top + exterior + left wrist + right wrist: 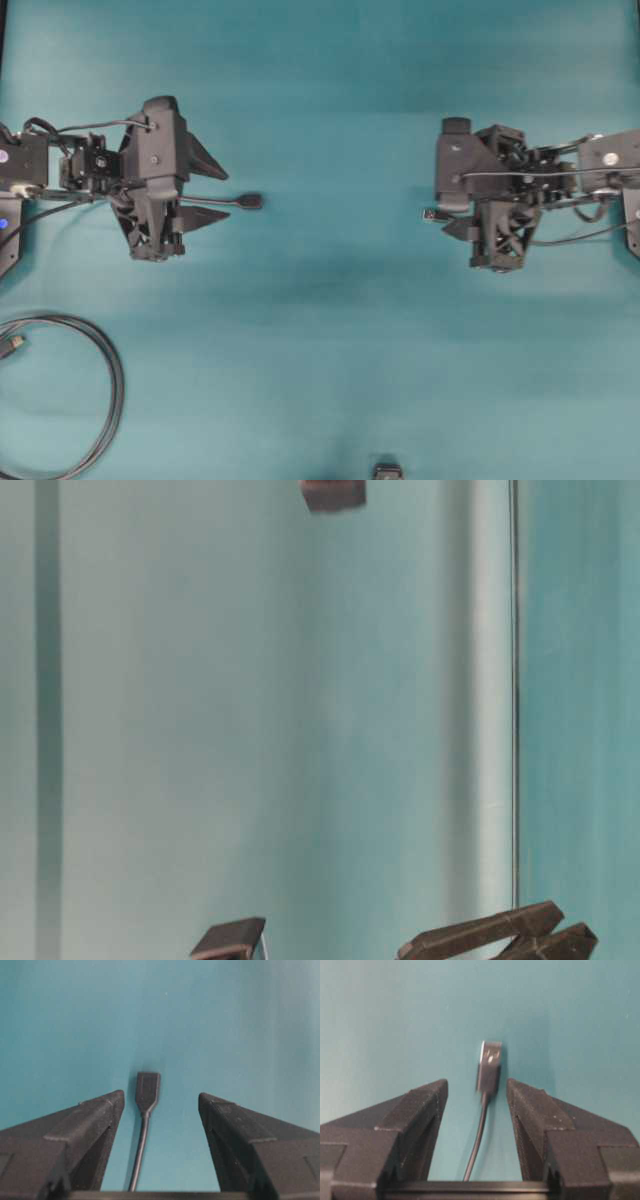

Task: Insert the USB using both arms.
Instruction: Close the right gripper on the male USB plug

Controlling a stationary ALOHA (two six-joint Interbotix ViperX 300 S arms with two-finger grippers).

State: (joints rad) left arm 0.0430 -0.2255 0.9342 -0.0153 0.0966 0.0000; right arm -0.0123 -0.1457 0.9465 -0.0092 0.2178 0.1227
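Mid-frame counter (340, 130) between left end effector (210, 185) and right end effector (455, 222) is bare: straight path across. Socket (250, 201) juts from the left side, USB (430, 214) plug from the right, well apart. Looped cable (95, 395) occupies lower left; small dark object (388, 470) at bottom edge centre.

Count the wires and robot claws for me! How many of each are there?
Thin wires with a plug or socket end: 2, the socket cable and the USB.
Thick looped cable: 1.
Robot claws: 2, the left gripper and the right gripper.
Total: 5.
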